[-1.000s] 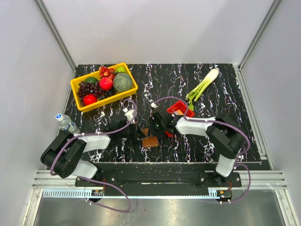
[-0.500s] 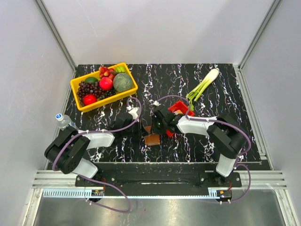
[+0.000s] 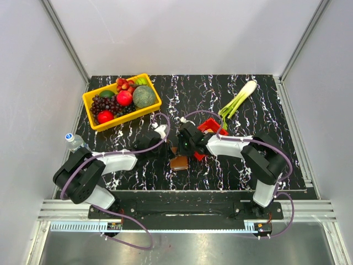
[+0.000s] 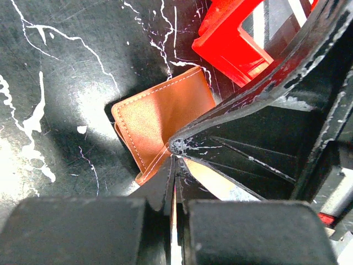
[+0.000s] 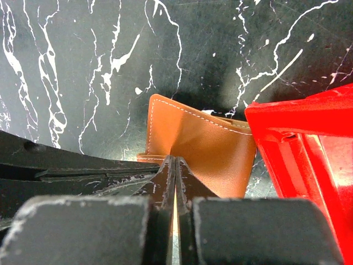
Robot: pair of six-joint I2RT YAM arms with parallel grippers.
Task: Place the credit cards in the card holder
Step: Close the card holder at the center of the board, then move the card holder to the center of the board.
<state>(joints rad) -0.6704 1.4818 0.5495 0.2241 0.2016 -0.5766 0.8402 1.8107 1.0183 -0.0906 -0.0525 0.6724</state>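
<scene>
- Top external view: the black marbled table (image 3: pixel 265 160) carries everything.
- Left arm (image 3: pixel 118 162) and right arm (image 3: pixel 231 148) both reach to the middle of the tabletop, toward its near edge, and their tips almost meet.
- A yellow basket (image 3: pixel 128 116) of fruit sits in the far left corner.
- A leek (image 3: pixel 238 99) lies toward the far right corner.
- The red bin (image 3: pixel 209 127) stands just beyond the right gripper (image 5: pixel 175 160).
- The card holder (image 3: pixel 178 162), brown leather, lies near the middle of the near edge, close to the bin; both sets of fingertips meet at its edge.
- The left gripper (image 4: pixel 174 165) has its jaws pressed to a slit on a whitish card (image 4: pixel 174 221) seen edge-on.
- The right gripper's jaws are likewise pinched on a pale card (image 4: pixel 216 186).
</scene>
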